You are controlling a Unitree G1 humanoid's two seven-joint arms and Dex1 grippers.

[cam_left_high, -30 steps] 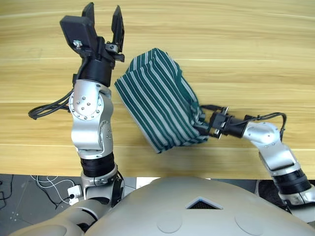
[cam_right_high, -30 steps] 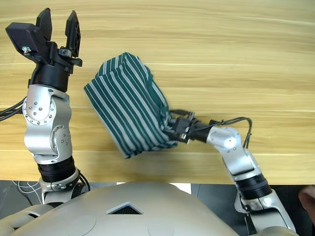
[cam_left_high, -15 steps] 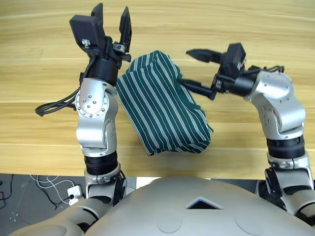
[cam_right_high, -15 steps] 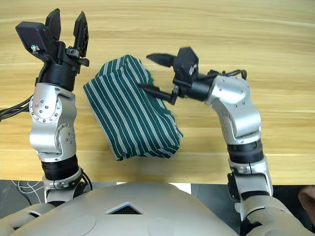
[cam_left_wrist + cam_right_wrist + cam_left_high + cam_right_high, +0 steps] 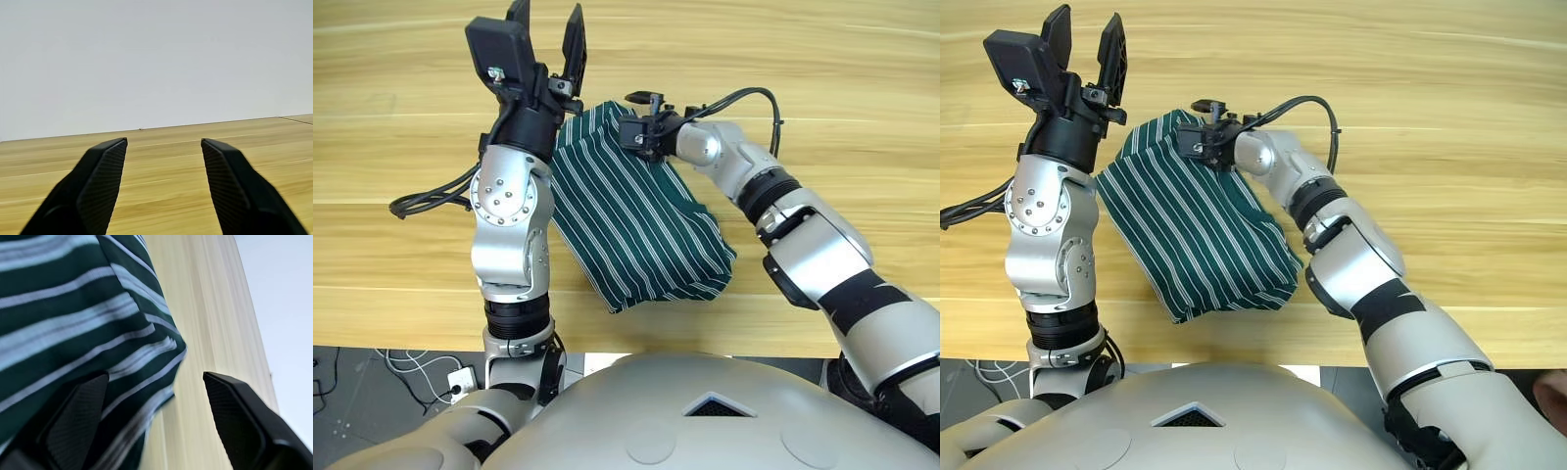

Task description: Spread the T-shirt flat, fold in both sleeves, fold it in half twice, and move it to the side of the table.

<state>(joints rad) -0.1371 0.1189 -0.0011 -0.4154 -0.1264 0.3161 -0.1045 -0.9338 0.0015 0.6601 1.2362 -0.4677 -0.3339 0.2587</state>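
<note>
Left eye view, centre: finds the T-shirt [image 5: 641, 220] folded into a thick bundle of green cloth with white stripes, lying aslant on the wooden table [image 5: 822, 69], its near corner close to the front edge. Puts the right gripper [image 5: 639, 125] at the bundle's far corner, low over the cloth; by the right wrist view, fingers [image 5: 78, 416] apart, 1 over the striped folds, the other over bare wood, clamped on nothing, contact with the cloth unclear. Places the left gripper [image 5: 548, 24] just beside the bundle's far left corner, raised above the table and pointing away from the robot, its 2 fingers spread wide with nothing between them, bare table and a pale wall [image 5: 156, 58] beyond. Notes a black cable [image 5: 426, 204] looping out from the left arm over the wood
</note>
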